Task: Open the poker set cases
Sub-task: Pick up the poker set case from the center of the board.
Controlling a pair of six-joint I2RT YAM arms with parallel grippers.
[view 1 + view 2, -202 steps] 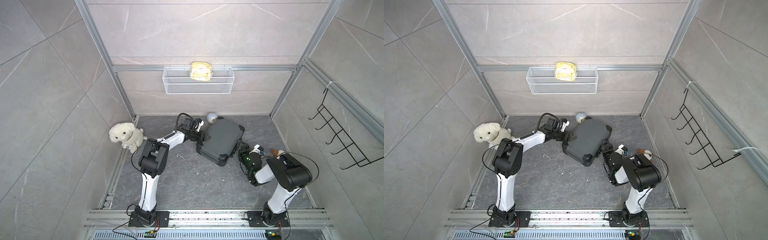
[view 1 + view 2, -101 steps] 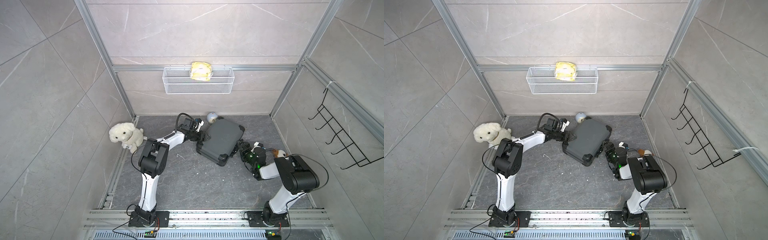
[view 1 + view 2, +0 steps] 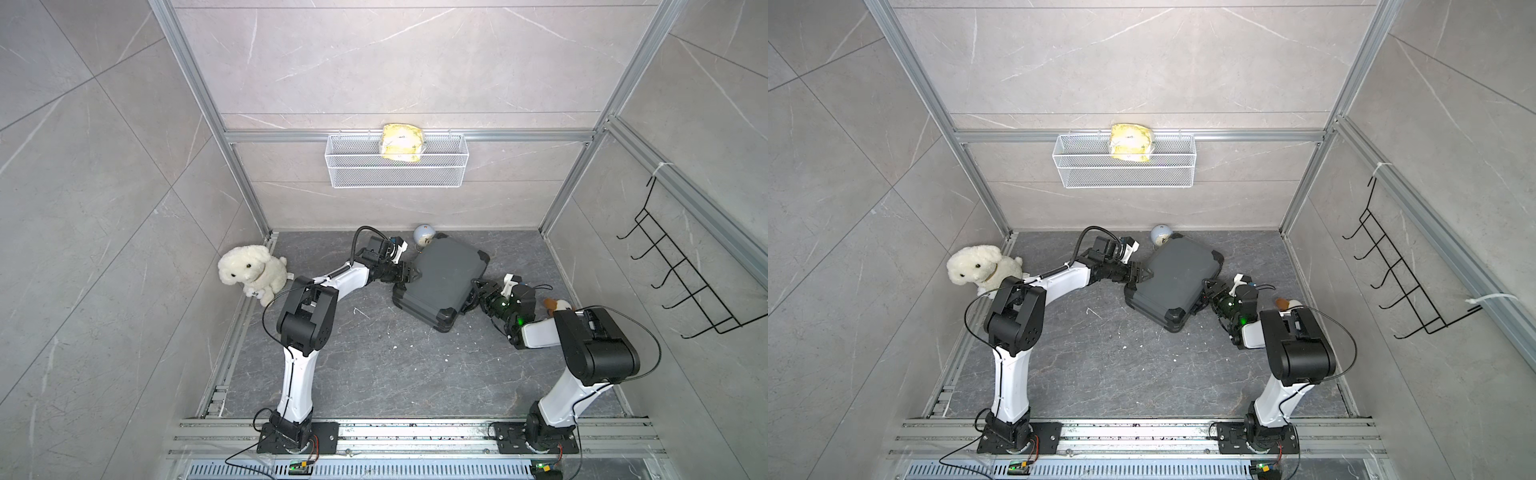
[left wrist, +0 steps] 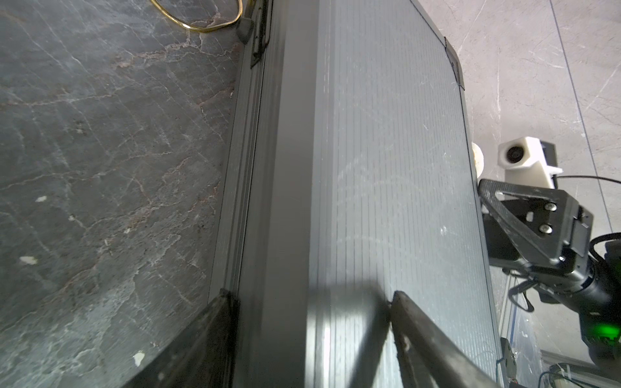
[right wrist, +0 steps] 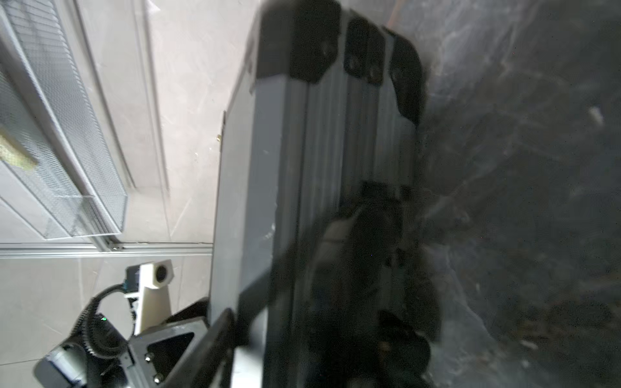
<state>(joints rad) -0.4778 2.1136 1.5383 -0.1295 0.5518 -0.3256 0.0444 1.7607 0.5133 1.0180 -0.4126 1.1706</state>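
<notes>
The right claw is set at the side of the poker set case that faces its arm, at the case's 4 o'clock. This is judged to be where the fastenings are to be worked. Its wrist view is smeared, but this claw is about half open. Whether it is closing or gripping anything cannot be told.

The case is laid flat and skewed on the worktop, toward 1 o'clock of its centre. The lid is down, so the opening is judged not yet done.

At the case's 9 o'clock the left claw is part open across the hinged long edge. 1 finger is pressed on the ribbed lid, and the other is set low against the side wall, next to the worktop. This hold is judged to be meant to stop the case sliding while the opposite side is worked.

A small ball is seen touching or just beside the case at its 11 o'clock. A plush dog is left well apart at 9 o'clock.
</notes>
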